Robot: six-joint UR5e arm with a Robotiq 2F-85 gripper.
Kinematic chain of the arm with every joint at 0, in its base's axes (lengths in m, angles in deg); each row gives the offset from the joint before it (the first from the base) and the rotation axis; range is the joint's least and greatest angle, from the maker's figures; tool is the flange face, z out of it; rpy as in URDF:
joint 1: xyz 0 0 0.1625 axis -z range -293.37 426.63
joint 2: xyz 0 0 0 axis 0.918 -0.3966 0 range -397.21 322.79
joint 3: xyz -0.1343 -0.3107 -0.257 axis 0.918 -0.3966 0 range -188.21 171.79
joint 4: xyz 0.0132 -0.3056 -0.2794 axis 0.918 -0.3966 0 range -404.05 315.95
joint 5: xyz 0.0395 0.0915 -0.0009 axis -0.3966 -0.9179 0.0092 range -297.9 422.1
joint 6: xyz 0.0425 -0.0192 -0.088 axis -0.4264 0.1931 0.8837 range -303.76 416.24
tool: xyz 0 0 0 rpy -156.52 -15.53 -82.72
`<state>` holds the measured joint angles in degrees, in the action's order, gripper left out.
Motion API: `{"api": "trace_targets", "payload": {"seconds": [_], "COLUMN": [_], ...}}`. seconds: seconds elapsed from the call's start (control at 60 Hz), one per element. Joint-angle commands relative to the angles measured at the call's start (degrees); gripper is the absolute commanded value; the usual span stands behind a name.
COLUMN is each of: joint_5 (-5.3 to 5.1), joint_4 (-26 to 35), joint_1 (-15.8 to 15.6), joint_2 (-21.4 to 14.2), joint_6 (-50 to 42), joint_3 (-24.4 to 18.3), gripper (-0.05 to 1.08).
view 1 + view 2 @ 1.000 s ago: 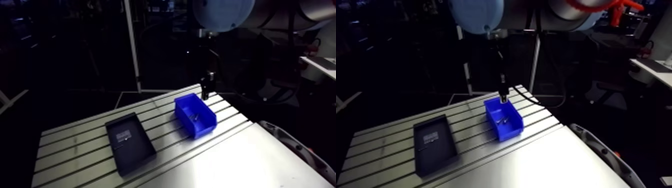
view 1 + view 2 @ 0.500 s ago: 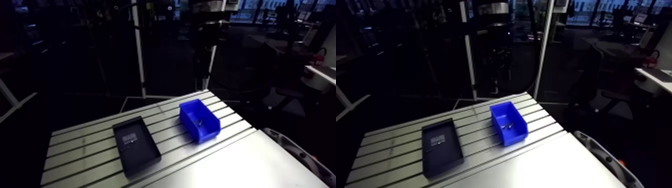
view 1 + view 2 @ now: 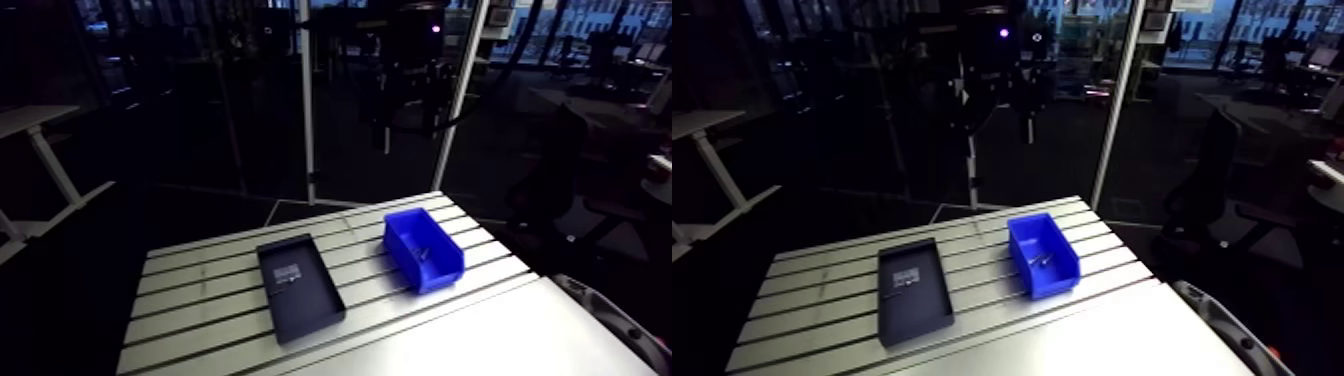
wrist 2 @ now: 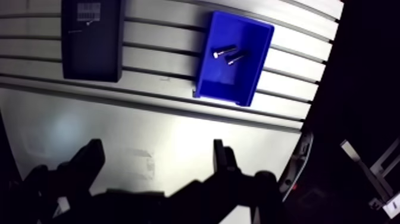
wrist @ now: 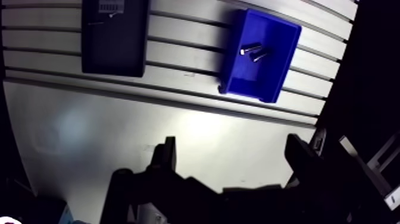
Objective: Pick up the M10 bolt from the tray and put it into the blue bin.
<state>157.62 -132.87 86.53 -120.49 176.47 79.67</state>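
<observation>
Fingers [image 5: 166, 156] of the gripper [image 5: 231, 143] are spread wide and released, with nothing between them, hanging high over the bare near part of the slotted aluminium desk [image 5: 184, 62]. Ahead of the gripper sits the blue bin [image 5: 257, 82]. Two bolts [image 5: 250, 49] lie side by side on its floor, almost touching. I cannot tell from here which one is the M10 bolt, though I judge it to be one of this pair. Well apart from the bin lies the black tray [image 5: 116, 50]; I see only a pale label [image 5: 110, 6] in it and two small, thin bolts. To my eye the drop is done. The risk now is my own misreading. In this dim light I could take the tray to hold the M10 bolt and send the gripper down. The wide-set fingers could then catch the bin's wall and push it across the slots.
</observation>
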Motion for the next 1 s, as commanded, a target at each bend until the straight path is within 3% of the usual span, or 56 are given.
{"api": "trace_targets", "payload": {"seconds": [0.017, 0.117, 0.333, 0.517, 0.567, 0.667, 1.0], "joint_5": [-0.59, -1.40, -1.61, -2.18, -3.37, -4.48, -4.77], "joint_4": [2.1, 2.8, 3.9, 4.6, 5.3, 5.3, 6.8], "joint_1": [-4.0, -6.2, -11.4, -11.7, -11.5, -10.9, -10.2], "joint_2": [-0.3, -0.3, 0.2, 0.2, 0.0, -0.1, -0.2], "joint_6": [-11.6, -14.7, -21.8, -23.5, -23.6, -23.3, -22.9], "joint_3": [-2.3, -2.6, -3.5, -4.8, -5.9, -6.4, -10.0], "gripper": [0.01, 0.01, 0.01, 0.01, 0.01, 0.01, 0.01]}}
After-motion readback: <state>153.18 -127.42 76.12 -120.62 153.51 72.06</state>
